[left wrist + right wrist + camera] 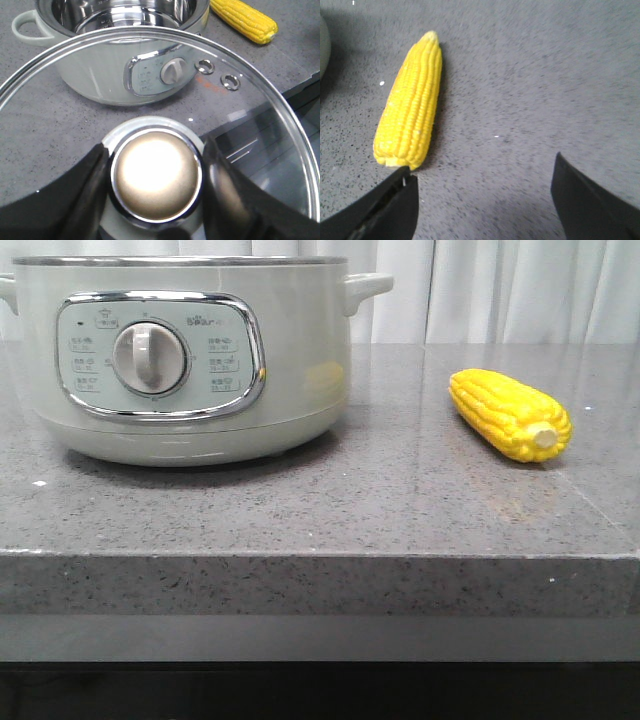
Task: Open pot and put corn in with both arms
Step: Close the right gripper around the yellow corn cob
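Lying on the speckled grey desk point(300, 510), the corn point(510, 415) is found toward the right edge, well apart from the pot point(180, 360), which stands toward the left edge with its control panel point(160, 355) turned to the front edge. The cob's pale stub end is pointed toward the front right corner.

In the right wrist view, the right gripper point(485, 200) is seen spread wide above the desk, with nothing between its dark fingers point(390, 207). The corn point(411, 102) is placed beyond one fingertip, its stub end just beside that tip, outside the gap; whether they touch cannot be told.

In the left wrist view, the left gripper point(156, 172) is clenched on the metal knob point(156, 175) of the glass lid point(75, 90), one finger point(95, 190) pressed to each side. The lid is held off the pot point(115, 60), whose steel interior is left exposed. The corn point(245, 20) is seen to the right of the pot.
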`<state>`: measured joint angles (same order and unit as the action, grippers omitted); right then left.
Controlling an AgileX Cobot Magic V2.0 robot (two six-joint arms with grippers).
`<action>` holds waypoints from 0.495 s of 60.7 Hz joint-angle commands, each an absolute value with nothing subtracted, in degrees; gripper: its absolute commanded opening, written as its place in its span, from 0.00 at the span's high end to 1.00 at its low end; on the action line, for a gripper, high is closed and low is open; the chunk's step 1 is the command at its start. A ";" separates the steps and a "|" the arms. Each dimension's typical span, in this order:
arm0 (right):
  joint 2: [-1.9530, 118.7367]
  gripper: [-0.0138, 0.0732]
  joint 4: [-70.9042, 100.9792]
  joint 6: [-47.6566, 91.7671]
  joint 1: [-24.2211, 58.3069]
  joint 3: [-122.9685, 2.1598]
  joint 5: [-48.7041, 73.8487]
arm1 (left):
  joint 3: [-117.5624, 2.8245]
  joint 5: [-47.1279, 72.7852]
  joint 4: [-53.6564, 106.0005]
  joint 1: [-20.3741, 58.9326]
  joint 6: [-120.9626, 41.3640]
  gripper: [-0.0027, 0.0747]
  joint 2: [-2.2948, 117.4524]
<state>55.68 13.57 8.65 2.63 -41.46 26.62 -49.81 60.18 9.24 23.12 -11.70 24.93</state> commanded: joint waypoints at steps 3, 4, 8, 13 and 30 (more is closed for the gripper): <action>62.88 0.19 15.54 8.63 6.17 -47.66 22.17 | -49.08 52.28 10.77 23.53 -11.87 0.79 19.63; 63.83 0.19 15.74 8.63 6.63 -48.57 22.05 | -48.93 52.28 10.77 23.53 -11.87 0.79 19.10; 68.26 0.19 16.80 8.63 8.34 -51.51 21.53 | -48.54 52.28 10.77 23.53 -11.87 0.79 17.43; 73.75 0.19 18.01 8.63 9.79 -55.48 21.37 | -48.54 52.23 10.77 23.53 -11.87 0.79 16.25; 89.13 0.19 22.37 8.63 10.75 -66.42 24.43 | -48.54 51.20 10.77 23.53 -11.87 0.79 15.83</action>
<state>88.47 20.51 8.65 10.73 -62.63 25.73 -46.71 60.92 9.24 23.12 -11.70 15.14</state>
